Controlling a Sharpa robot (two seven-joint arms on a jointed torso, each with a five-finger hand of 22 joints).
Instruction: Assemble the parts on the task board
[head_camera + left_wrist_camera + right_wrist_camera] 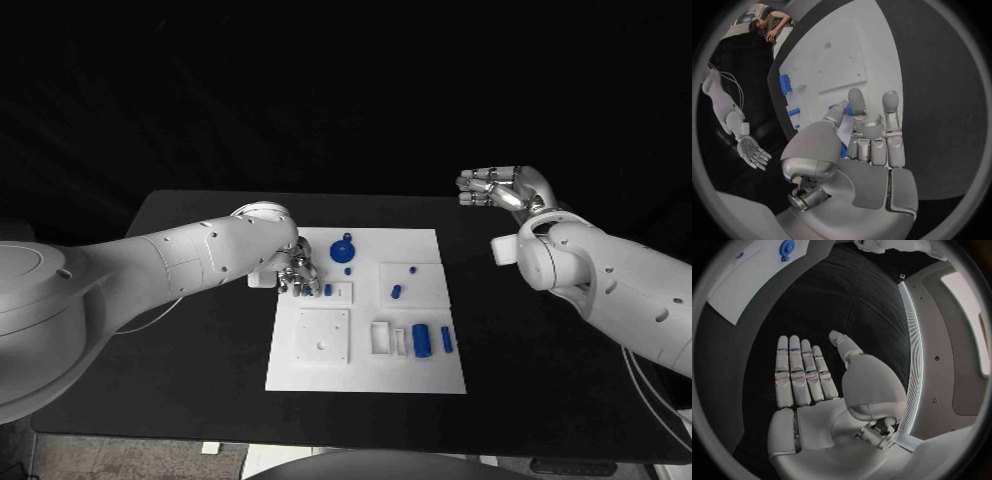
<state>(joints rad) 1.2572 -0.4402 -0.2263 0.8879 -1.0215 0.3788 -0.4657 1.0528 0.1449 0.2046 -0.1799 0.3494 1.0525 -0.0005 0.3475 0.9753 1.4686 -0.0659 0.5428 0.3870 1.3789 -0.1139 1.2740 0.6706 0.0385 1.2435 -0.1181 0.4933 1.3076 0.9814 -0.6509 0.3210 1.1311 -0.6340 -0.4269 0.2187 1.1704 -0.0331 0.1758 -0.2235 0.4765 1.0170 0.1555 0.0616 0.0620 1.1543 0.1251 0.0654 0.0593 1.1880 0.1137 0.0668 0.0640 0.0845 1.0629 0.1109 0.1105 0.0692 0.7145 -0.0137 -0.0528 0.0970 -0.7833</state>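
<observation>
Progress looks early-to-mid, judging by how the parts lie. Nearest the robot, w/ both arms well back from it, the task board (433, 380) has a square white plate (323, 334) on its near left and a slotted holder just right of that, w/ a blue cylinder (421, 340) and a thinner blue bar (447, 340) lying beside it; whether they're seated or just lying loose, can't tell.

Left robot hand (299, 272) hovers over the board's left edge, mid-depth, fingers pointing down and close together. Small blue part (327, 290) sits just right of its fingertips (309, 291). Left wrist view shows blue between thumb and fingers (856, 102), so it's prob. pinching or touching a part, but grip isn't plain — can't tell for sure.

Right of that hand, one small blue peg stands in a raised white block. Farther back, just beyond the left robot hand, a round blue piece (343, 250) w/ a stem lies on the board.

Right robot hand (502, 188) is well off the board, raised over the desk (188, 215) at the far right, fingers nearly straight, side by side, palm bare, holding nothing.

Est.: several pieces likely still unplaced; most of the job remains.
</observation>
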